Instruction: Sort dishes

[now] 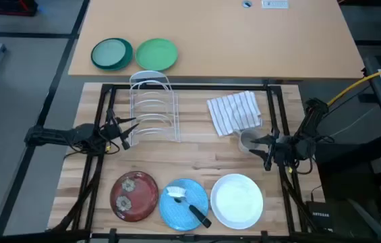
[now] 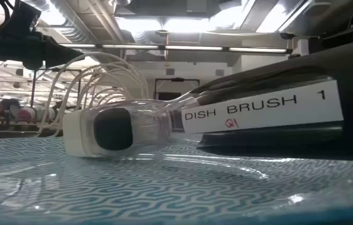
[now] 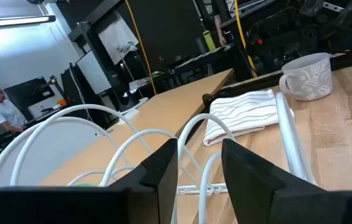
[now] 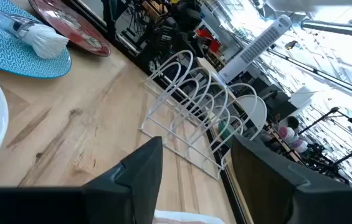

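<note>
Three dinner plates lie flat in a row at the table's near edge: dark red with pale flowers (image 1: 134, 196), light blue (image 1: 184, 204) and white (image 1: 237, 200). A dish brush (image 1: 189, 205) lies on the blue plate, and fills the low view (image 2: 126, 128). My left gripper (image 1: 128, 125) is open and empty at the left side of the white wire rack (image 1: 153, 108), whose wires (image 3: 132, 140) show just ahead of its fingers. My right gripper (image 1: 263, 145) is open and empty at mid right, pointing toward the rack (image 4: 191, 102), beside the grey cup (image 1: 249, 142).
A striped towel (image 1: 234, 112) lies right of the rack, with the grey cup (image 3: 306, 76) at its near right corner. Three smaller green plates (image 1: 112, 54) (image 1: 156, 54) sit on the far tabletop. Bare wood lies between the rack and the row of plates. A person (image 3: 1, 109) shows far off in the room.
</note>
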